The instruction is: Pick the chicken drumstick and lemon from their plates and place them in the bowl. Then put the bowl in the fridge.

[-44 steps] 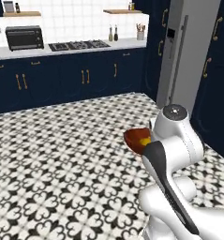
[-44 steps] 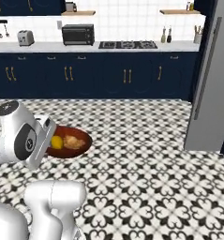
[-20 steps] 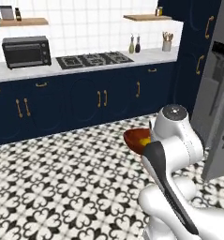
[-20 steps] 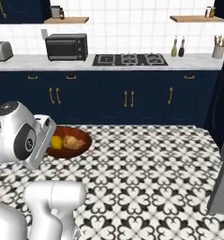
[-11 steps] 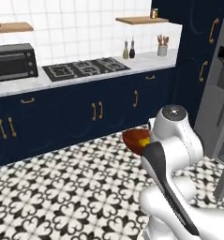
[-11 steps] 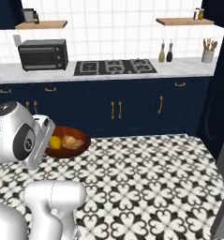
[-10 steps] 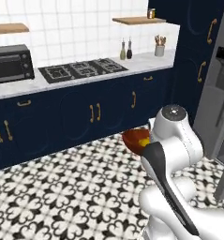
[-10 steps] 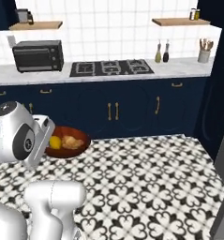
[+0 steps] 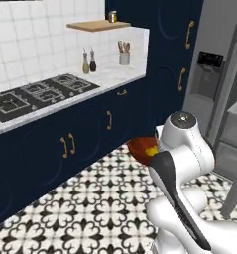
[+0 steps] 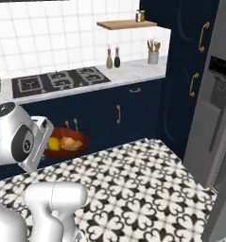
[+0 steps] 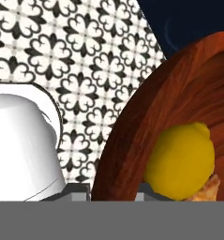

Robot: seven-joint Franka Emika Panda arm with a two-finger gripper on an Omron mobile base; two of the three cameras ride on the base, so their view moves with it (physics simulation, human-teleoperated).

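Observation:
The reddish-brown bowl [image 10: 67,141] hangs in the air in front of the arm, over the patterned floor. My gripper [image 11: 112,190] is shut on its near rim. Inside it lie the yellow lemon [image 10: 54,144] and the golden-brown chicken drumstick [image 10: 72,143]. In the hand view the bowl [image 11: 132,131] curves up the right side, with the lemon [image 11: 181,161] large against its wall and a tip of the drumstick [image 11: 205,191] beside it. From the left base view the bowl [image 9: 141,148] and lemon [image 9: 150,151] peek out behind the arm. The grey fridge [image 10: 212,108] stands at the right. The plates are out of view.
Navy cabinets with brass handles [image 10: 119,113] run under a white counter with a gas hob [image 10: 57,79], bottles [image 10: 113,57] and a utensil pot [image 10: 153,56]. A tall navy cabinet [image 9: 172,64] stands between counter and fridge [image 9: 214,94]. The black-and-white tiled floor [image 10: 147,179] lies ahead.
The whole picture has swung: the base has turned and come closer, so the hob and counter slid left and the fridge came in at the right. The bowl stays held before the arm.

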